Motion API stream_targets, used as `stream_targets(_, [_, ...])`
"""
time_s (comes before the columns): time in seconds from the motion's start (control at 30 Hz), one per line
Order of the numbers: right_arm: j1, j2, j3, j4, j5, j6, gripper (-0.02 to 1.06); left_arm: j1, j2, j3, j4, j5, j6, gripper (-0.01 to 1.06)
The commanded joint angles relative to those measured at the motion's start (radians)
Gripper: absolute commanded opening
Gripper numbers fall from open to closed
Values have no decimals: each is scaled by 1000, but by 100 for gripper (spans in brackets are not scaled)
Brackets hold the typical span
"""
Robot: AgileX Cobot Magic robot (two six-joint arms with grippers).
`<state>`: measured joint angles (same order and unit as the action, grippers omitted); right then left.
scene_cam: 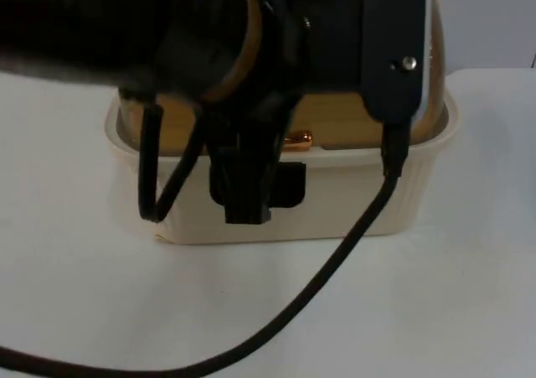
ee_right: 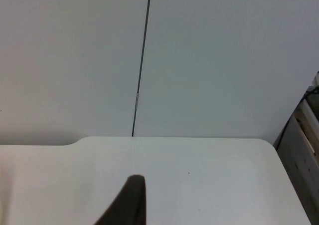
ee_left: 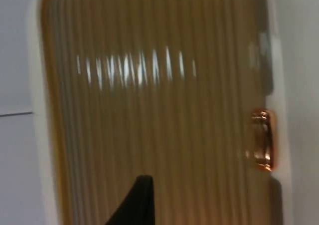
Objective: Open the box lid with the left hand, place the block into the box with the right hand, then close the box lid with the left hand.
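Left gripper (scene_cam: 245,195) hanging at front rim of cream box (scene_cam: 352,202) beside copper latch (scene_cam: 297,139), jaw state untellable.

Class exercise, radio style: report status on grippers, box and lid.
Left gripper low at box front, by the latch. Ribbed lid beneath it. Right gripper waits over bare table.
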<state>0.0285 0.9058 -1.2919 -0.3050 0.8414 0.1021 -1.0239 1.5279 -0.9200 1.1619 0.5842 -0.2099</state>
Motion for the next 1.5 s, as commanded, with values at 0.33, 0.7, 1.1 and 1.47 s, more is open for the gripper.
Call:
stream_targets(0.33, [5, -2, -10, -4, -8, 13, 105, 49, 149, 7, 129, -92, -182, 98])
stream_targets(0.7, [5, -2, -10, -6, -1, 7, 105, 49, 163, 7, 137, -96, -233, 20])
stream_targets(1.1, [5, -2, -10, -6, -1, 7, 105, 166, 185, 7, 117, -194, -242, 0])
stream_targets(1.47, [5, -2, -10, -6, -1, 7, 105, 169, 185, -40, -422, -224, 277, 0])
